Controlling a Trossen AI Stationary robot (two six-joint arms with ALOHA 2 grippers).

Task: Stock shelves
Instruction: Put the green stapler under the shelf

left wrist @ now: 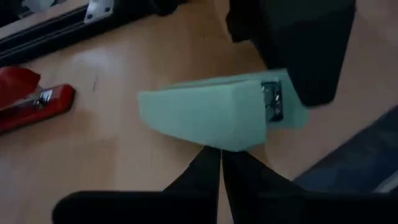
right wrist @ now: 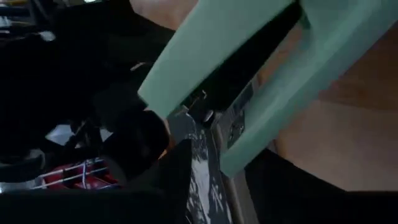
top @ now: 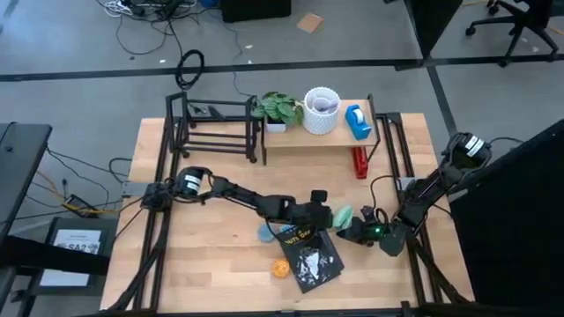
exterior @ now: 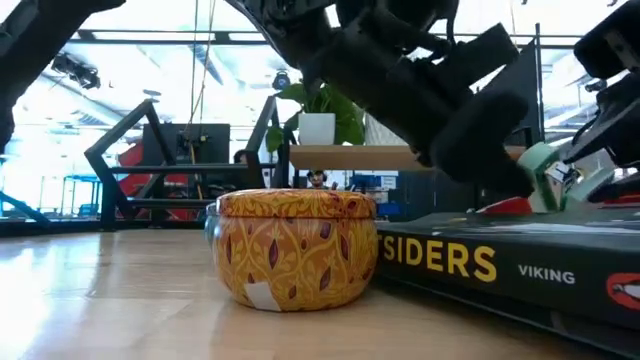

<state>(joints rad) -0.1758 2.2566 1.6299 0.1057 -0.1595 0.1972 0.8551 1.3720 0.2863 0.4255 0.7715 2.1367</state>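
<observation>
Beside the book (top: 310,254), both grippers meet at a green stapler (top: 343,214): left gripper (top: 322,214) jaws pressed together, right gripper (top: 359,231) open around it. The shelves (top: 322,134) stand beyond.

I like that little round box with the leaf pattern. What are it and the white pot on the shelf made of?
The round box looks like printed tin: glossy gold sides, rolled lid rim. The white pot seems glazed ceramic with a ribbed surface, though plastic is possible.
</observation>
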